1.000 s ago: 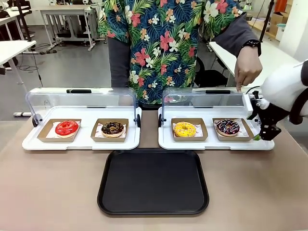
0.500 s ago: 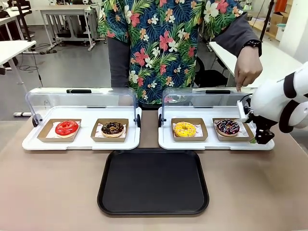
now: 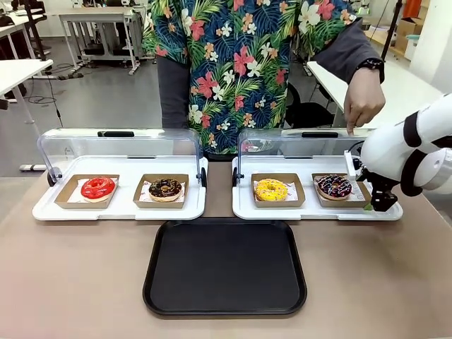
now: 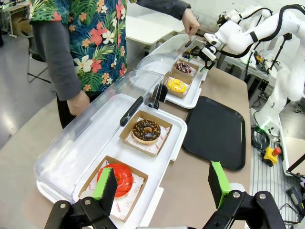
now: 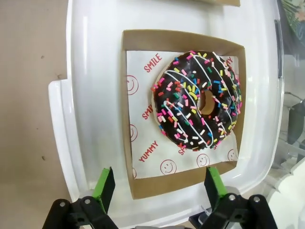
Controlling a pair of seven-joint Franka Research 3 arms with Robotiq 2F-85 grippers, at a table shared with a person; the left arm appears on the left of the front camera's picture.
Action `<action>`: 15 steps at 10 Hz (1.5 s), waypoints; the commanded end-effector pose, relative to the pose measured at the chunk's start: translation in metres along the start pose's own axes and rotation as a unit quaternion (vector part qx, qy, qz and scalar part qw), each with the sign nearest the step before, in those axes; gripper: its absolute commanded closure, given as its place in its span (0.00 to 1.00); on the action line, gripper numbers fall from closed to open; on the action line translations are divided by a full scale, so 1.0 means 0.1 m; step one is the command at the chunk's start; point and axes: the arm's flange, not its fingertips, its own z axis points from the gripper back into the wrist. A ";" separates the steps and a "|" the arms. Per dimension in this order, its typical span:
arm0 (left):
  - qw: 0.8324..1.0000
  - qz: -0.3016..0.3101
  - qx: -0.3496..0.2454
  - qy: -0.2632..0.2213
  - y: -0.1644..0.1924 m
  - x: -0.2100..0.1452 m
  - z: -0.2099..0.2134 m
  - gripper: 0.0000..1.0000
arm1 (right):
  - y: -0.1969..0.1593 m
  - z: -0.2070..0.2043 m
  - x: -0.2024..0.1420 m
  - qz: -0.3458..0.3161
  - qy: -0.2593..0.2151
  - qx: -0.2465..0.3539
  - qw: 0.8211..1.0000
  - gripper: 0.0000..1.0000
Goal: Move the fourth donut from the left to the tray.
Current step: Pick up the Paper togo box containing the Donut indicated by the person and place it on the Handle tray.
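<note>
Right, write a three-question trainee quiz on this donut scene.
1. True or false: the fourth donut already lies on the black tray.
2. Which donut shares the fourth donut's white tray? A red, B yellow donut, C crumb-topped chocolate.
3. Is the right gripper, by the fourth donut's dish, open or shut?
Key: 1 false; 2 B; 3 open.
</note>
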 end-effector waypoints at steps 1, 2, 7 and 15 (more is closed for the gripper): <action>1.000 -0.001 0.000 -0.002 -0.01 0.02 0.01 0.00 | -0.07 -0.03 0.03 0.002 0.009 -0.004 1.000 0.00; 1.000 -0.001 0.000 -0.002 -0.01 0.02 0.01 0.00 | -0.06 -0.05 0.03 0.000 0.010 0.000 1.000 0.00; 1.000 -0.001 0.000 -0.002 -0.01 0.02 0.01 0.00 | -0.08 -0.09 0.02 0.003 0.014 0.005 1.000 0.59; 1.000 -0.001 0.000 -0.002 -0.01 0.02 0.01 0.00 | -0.04 -0.05 0.01 0.016 0.024 0.039 0.999 1.00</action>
